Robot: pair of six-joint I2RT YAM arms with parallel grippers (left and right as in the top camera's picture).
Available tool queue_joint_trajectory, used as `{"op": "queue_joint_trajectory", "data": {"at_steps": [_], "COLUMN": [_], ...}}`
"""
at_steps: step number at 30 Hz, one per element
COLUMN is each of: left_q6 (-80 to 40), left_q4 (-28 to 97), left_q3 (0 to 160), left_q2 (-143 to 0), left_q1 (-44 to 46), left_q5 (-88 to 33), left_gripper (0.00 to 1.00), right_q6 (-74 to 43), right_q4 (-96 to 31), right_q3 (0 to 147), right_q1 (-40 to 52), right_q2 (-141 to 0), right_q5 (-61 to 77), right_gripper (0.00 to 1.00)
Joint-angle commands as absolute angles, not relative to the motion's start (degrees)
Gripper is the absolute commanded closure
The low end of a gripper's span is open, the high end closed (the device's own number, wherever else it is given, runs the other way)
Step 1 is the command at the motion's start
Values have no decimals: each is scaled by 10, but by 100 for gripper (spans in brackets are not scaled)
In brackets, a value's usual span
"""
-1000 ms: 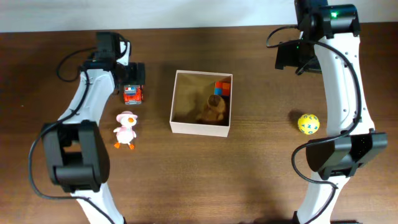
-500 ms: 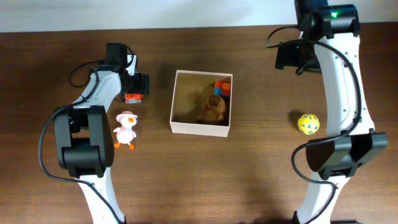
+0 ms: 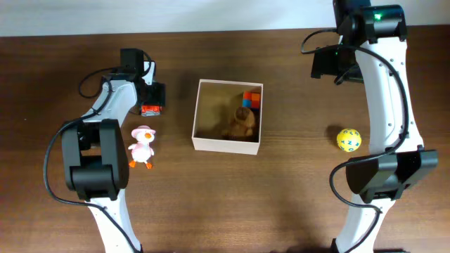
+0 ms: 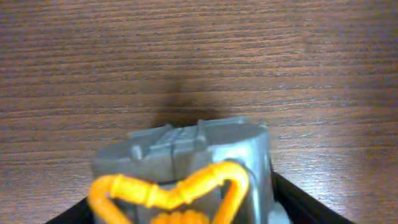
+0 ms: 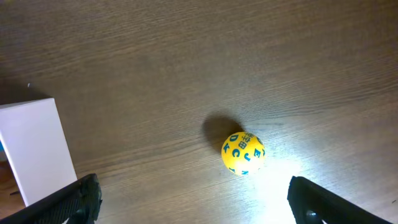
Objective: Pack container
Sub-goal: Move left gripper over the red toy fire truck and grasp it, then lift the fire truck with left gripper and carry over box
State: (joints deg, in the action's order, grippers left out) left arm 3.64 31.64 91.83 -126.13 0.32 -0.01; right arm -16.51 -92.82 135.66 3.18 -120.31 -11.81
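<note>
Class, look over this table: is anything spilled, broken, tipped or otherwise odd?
Nothing stands out. The container sits flat and undamaged, holding a brown toy and coloured blocks; the duck, red toy car and yellow ball look intact outside it.

White, rounded shells along both the left arm [image 3: 112,103] and the right arm [image 3: 390,91], broken by black joint housings and heavy black base blocks. Loose black cables [image 3: 90,79] looping off the upper links. A small green light [image 3: 380,15] glowing atop the right arm's black head. Left end effector [image 3: 153,97] matte black and boxy; right end effector [image 5: 205,200] likewise black and boxy.
</note>
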Motion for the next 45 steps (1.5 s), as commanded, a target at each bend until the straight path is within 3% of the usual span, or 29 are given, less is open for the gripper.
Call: {"op": "queue_joint_trajectory", "data": {"at_steps": [1,13,29,45], "left_q6": [40,40,39,30], "left_q4": [317,322,370,444], "left_q3": [930,943,956,956], "left_q2": [-1268,-1251,-1117,-995], "left_q1": [4,5,26,203], "left_q5": [-7,-7,-13,-13], "left_gripper": [33,48,50,50], "right_q6": [-170,-170,-170,-170], "right_q4": [-928,-928,-928,-928], "right_q3": [1365,1365,1365,1365], "right_q1": [30,30,30,30], "right_q2": [-1187,-1187,-1187,-1187], "right_q5": [-127,-127,-127,-127], "right_gripper": [1,1,1,1]}}
